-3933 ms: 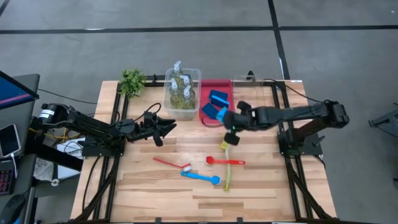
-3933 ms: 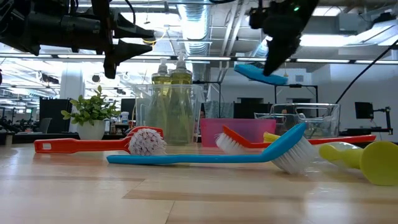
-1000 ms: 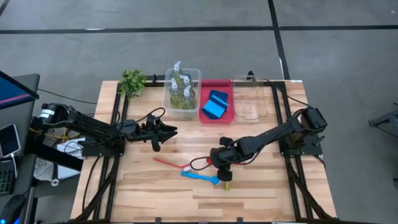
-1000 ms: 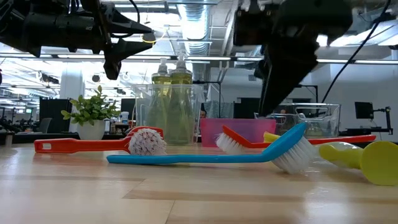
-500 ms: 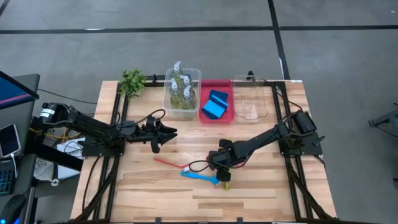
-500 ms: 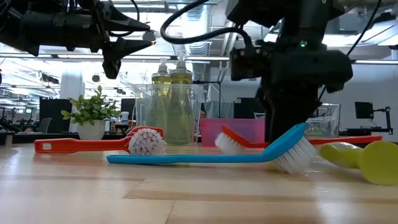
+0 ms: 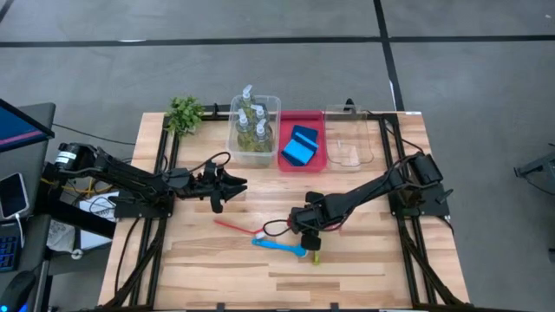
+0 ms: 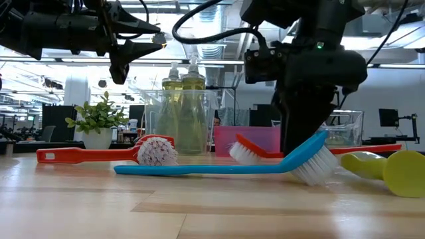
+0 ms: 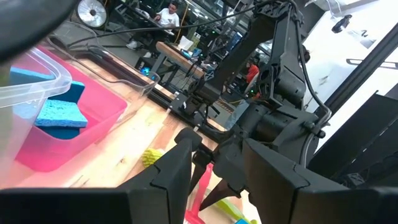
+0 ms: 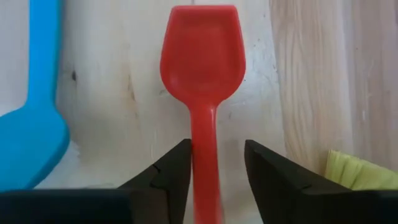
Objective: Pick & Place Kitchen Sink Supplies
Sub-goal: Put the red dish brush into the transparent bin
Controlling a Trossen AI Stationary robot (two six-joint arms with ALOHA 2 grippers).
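**Right claw straddles the red brush at mid-worktop**

The right claw (image 7: 305, 223) sits low over the wooden worktop (image 7: 364, 251), just below the centre of the high view. Its wrist view shows the two fingers parted narrowly on either side of a red brush (image 10: 203, 93) — the slim handle runs between them, the flat head beyond the fingertips, and whether the pads touch the handle cannot be told. Beside it lie the blue brush (image 10: 34, 112) and a bit of the yellow-green brush (image 10: 360, 171). In the low view the blue brush (image 8: 219, 167) lies across the front, with a second red brush (image 8: 99, 154) behind it at the left.

The left claw (image 7: 232, 184) hovers left of centre, above the wood, its fingers spread apart with nothing between them.

Along the upper edge of the worktop, a clear tub (image 7: 272, 106) holds the pump bottles (image 7: 249, 121); to its right the red tray (image 7: 316, 156) carries blue sponges (image 7: 301, 145), and a further clear tub (image 7: 351, 139) stands right of that. A small green plant (image 7: 185, 113) stands at the upper left.
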